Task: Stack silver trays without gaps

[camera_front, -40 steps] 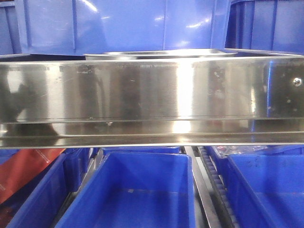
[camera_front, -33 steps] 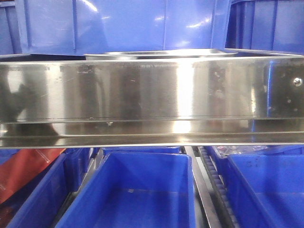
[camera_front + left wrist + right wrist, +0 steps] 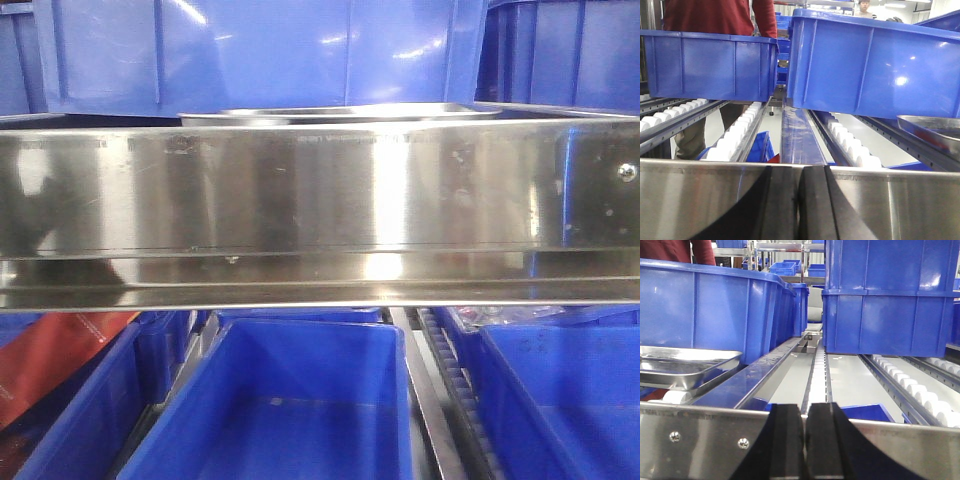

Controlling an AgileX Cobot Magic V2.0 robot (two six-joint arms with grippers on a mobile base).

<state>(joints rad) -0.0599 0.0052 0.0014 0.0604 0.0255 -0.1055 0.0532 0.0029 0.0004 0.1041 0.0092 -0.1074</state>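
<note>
Behind steel rail (image 3: 300, 190), silver tray (image 3: 340, 113); left end effector (image 3: 798, 172), right end effector (image 3: 805, 410) closed, empty.

Of the left gripper (image 3: 798, 202) only two matt black fingers (image 3: 780, 205) show, at the near edge of its wrist view: thick slabs with squared tops, meeting along a thin dark seam, their outer sides flaring wide lower down. The right gripper (image 3: 804, 442) looks the same, with black fingers (image 3: 786, 445), one narrow seam and sloping flared shoulders
</note>
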